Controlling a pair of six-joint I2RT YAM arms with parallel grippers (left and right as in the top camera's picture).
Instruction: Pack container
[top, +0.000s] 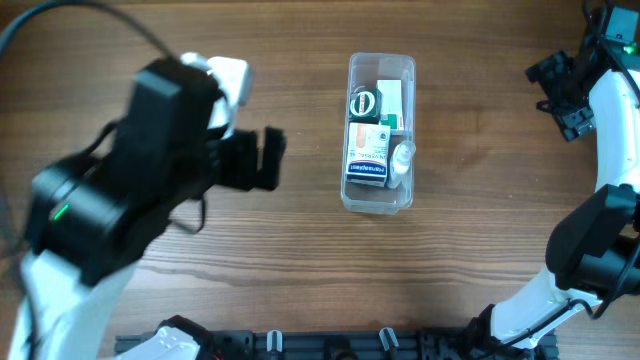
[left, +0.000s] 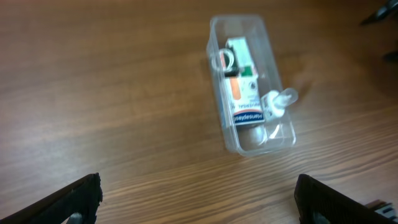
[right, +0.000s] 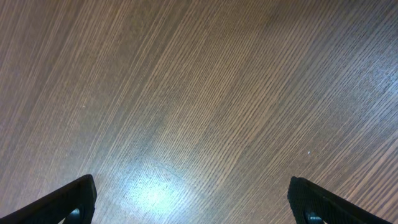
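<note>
The clear plastic container (top: 380, 200) stands upright at the table's middle. It holds a blue, white and orange box (top: 368, 150), a white and green box (top: 391, 102), a dark round cap (top: 364, 103) and a small clear bottle (top: 401, 162). It also shows in the left wrist view (left: 264, 140), with the bottle (left: 278, 103) leaning over its right wall. My left gripper (top: 263, 159) is open and empty, left of the container and apart from it; in its own view its fingers (left: 199, 202) are spread wide. My right gripper (top: 562, 97) is open and empty at the far right, over bare wood (right: 193, 202).
The wood table (top: 300, 270) fills all views. A black rail with clips (top: 330, 345) runs along the front edge. The left arm's bulky body (top: 110, 210) hangs over the table's left side. The right arm's white links (top: 615, 130) stand along the right edge.
</note>
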